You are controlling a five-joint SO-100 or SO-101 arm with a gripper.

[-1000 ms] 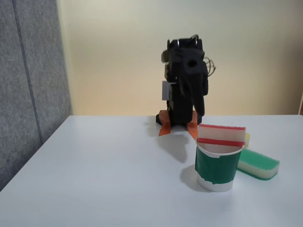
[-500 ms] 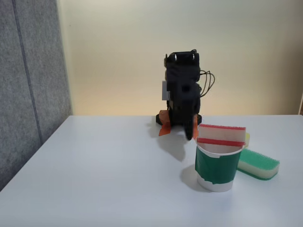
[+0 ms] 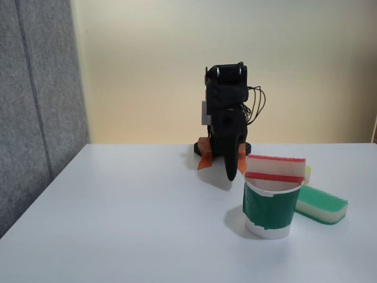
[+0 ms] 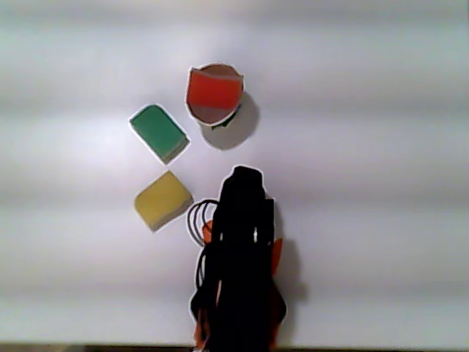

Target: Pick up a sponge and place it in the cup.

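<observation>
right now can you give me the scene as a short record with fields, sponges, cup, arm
red sponge: wedged across the cup's mouth, upper part above the rim
cup: upright on the white table, green band, white rim and base
green sponge: flat on the table, right of the cup in the fixed view
yellow sponge: flat on the table, apart from the green one in the other view
gripper: folded back by the arm base, pointing down, holding nothing; open or shut unclear
task state: sponge in cup
</observation>
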